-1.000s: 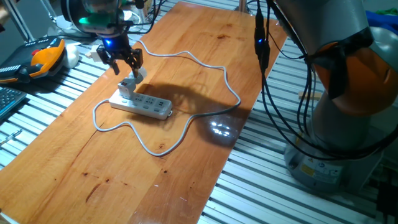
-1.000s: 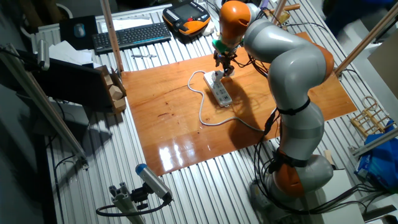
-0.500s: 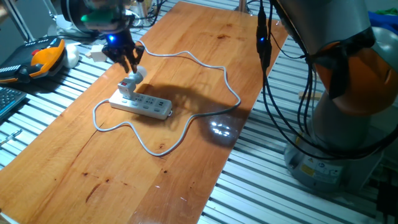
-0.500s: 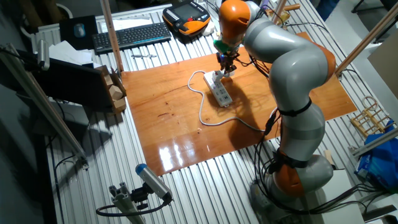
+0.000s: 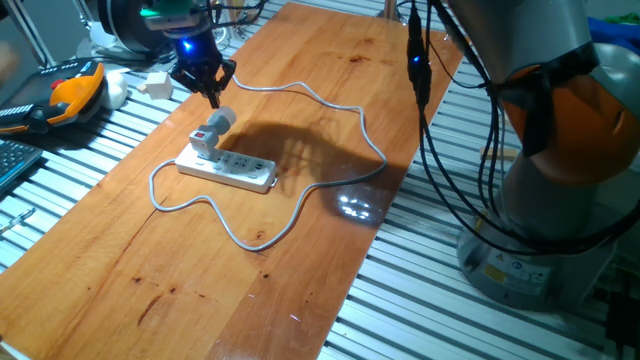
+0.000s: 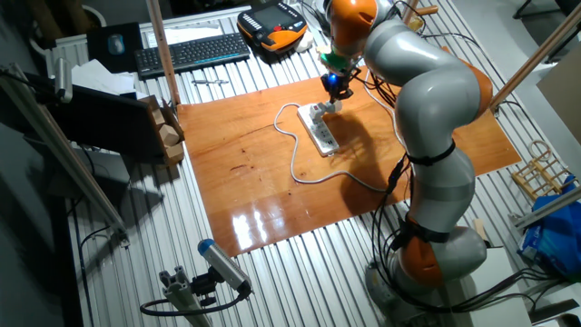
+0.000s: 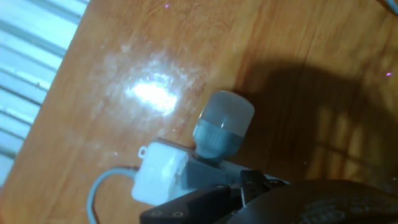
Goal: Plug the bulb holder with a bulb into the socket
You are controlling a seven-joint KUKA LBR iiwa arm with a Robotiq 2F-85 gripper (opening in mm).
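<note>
We see the black two-finger gripper (image 5: 210,88) hovering w/ fingers together, empty, above the small white blocky bulb holder (image 5: 204,140) plugged in the long white power-strip socket (image 5: 228,171), rounded bulb (image 5: 222,120) tilted.

Tabletop (image 5: 300,260): long wooden board lying on a slatted metal bench.
Teach pendant (image 5: 70,92): orange and black, off the board's left edge on the slats.
Keyboard (image 6: 191,52): black, beyond the board's far-left corner.
White cube (image 5: 155,85): just off the board's left edge, near the pendant.
</note>
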